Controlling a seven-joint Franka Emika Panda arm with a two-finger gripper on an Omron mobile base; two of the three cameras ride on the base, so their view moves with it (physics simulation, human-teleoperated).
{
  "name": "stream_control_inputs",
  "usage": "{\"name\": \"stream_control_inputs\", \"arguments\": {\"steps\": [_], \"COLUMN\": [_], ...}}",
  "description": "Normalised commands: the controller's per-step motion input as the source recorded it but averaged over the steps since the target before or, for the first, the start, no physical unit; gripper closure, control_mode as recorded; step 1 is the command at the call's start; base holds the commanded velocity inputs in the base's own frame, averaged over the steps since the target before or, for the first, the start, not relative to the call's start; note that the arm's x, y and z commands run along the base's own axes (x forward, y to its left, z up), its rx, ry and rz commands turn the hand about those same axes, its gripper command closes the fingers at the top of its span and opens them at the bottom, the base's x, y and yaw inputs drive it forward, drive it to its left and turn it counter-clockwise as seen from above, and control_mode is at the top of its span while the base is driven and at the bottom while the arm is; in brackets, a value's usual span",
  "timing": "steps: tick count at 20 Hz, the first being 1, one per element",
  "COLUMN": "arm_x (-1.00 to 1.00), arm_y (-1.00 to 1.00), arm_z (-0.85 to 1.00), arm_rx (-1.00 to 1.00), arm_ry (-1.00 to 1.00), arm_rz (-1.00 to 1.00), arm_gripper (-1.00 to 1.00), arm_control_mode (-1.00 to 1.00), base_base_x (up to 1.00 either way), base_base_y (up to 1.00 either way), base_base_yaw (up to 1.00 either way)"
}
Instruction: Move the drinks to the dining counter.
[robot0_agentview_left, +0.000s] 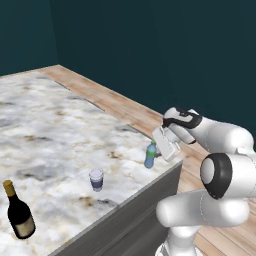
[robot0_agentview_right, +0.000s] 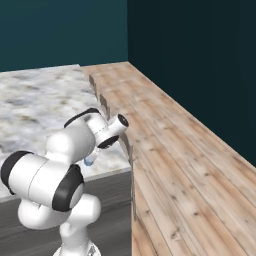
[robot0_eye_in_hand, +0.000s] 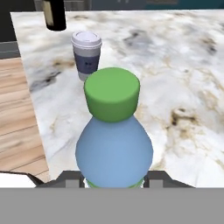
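Observation:
My gripper (robot0_agentview_left: 156, 151) is shut on the small blue-green bottle (robot0_agentview_left: 150, 156) with a green cap, upright at the near right corner of the dining counter (robot0_agentview_left: 50, 125). In the hand view the bottle (robot0_eye_in_hand: 113, 140) sits between the finger tips, with the gripper (robot0_eye_in_hand: 114, 178) around its lower body. Whether its base touches the marbled top I cannot tell. The white-and-purple lidded cup (robot0_agentview_left: 96, 179) stands just left of it, also seen as the cup (robot0_eye_in_hand: 87, 54). The dark wine bottle (robot0_agentview_left: 19, 212) stands at the counter's near left edge.
The counter's dark grey side (robot0_agentview_left: 130, 220) drops right below the bottle. Wooden floor (robot0_agentview_right: 190, 165) runs along the counter's right side up to dark teal walls (robot0_agentview_right: 200, 50). A few dark narrow shapes (robot0_agentview_right: 102, 102) line that side of the counter.

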Motion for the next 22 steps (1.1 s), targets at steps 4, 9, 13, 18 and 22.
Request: {"name": "stream_control_inputs", "arguments": {"steps": [4,9,13,18,22], "arm_x": [0.15,0.15,0.11,0.11,0.18], "arm_y": [0.00,0.00,0.00,0.00,0.00], "arm_z": [-0.10,-0.10,-0.13,-0.14,-0.18], "arm_rx": [0.00,0.00,0.00,0.00,0.00], "arm_ry": [-0.04,-0.05,-0.04,0.00,0.00], "arm_rz": [0.00,0.00,0.00,0.00,0.00], "arm_gripper": [1.00,1.00,1.00,1.00,1.00], "arm_control_mode": [-1.00,-1.00,-1.00,-1.00,-1.00], "base_base_x": [0.00,0.00,0.00,0.00,0.00], "base_base_y": [0.00,0.00,0.00,0.00,0.00], "base_base_yaw": [0.00,0.00,0.00,0.00,0.00]}}
